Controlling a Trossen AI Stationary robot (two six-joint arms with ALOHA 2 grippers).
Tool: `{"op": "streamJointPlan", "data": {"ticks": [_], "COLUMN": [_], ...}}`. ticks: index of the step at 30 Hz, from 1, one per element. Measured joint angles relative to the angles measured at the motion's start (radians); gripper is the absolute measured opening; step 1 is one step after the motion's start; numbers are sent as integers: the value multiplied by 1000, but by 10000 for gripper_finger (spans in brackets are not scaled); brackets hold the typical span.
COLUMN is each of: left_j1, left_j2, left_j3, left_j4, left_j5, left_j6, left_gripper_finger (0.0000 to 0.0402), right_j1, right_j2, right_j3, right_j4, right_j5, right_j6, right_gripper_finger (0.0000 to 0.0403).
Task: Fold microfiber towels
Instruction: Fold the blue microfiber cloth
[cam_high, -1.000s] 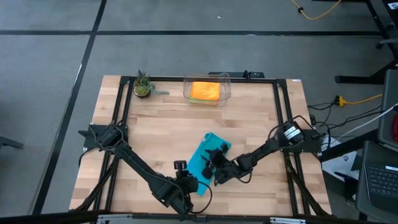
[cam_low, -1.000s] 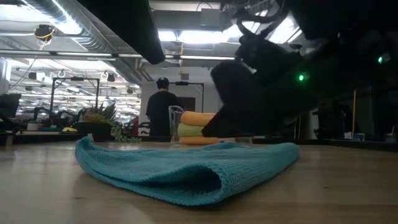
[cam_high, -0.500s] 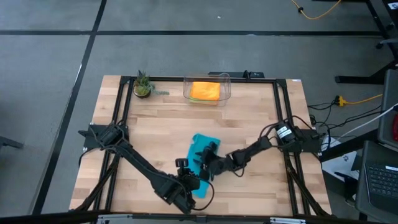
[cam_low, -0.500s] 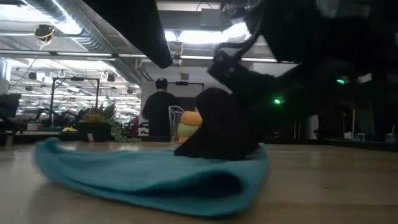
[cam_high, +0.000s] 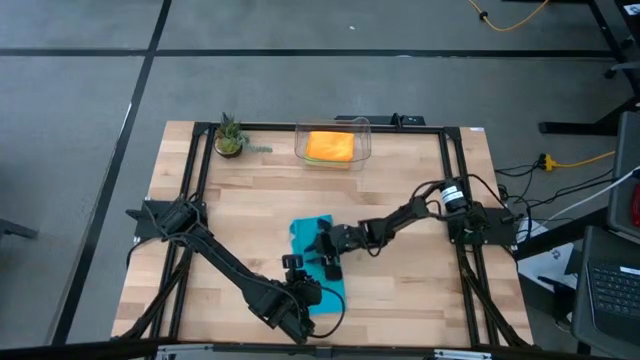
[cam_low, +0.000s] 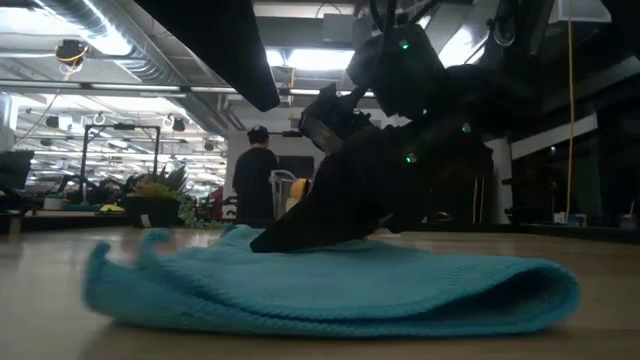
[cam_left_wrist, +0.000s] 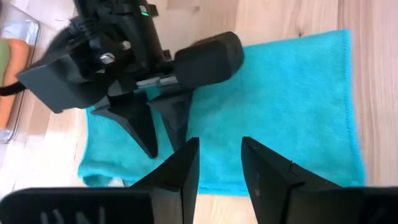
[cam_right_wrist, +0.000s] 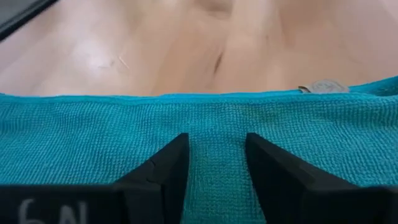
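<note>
1. Teal towel (cam_high: 316, 257) lies on the surface (cam_high: 400, 185), near-centre, doubled over: low view shows a rounded fold edge on its right and two layers stacked. One fold looks made; I'd say it needs another.
2. Right pincer (cam_high: 327, 250) sits on top of the towel, tips down on the cloth. In its wrist view the fingers (cam_right_wrist: 163, 169) stand a little apart with teal between them. Can't tell if it's pinching a layer or just pressing flat. My guess: sliding the towel round to straighten it.
3. Left pincer (cam_high: 303, 291) is at the towel's near edge, fingers slightly apart with teal showing in the gap. It only hovers, not gripping the hem. Likely waiting above that edge.
4. Clear bin (cam_high: 333, 143) at the far side holds an orange towel (cam_high: 329, 146); low view hints at a lime one (cam_low: 296, 207) under it. Probably done ones, parked clear of the work area.
5. Small plant (cam_high: 229, 136) far left, out of the way.
</note>
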Motion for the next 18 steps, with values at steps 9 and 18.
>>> {"op": "streamJointPlan", "data": {"ticks": [9,18], "left_j1": [0,5], "left_j2": [0,0], "left_j3": [0,0], "left_j4": [7,79], "left_j5": [2,123], "left_j6": [0,0], "left_gripper_finger": [111,113], "right_j1": [23,191], "right_j2": [-287,-518], "right_j3": [-2,-2], "right_j4": [-325,-767], "right_j5": [36,33], "right_j6": [-16,166], "right_gripper_finger": [165,165]}}
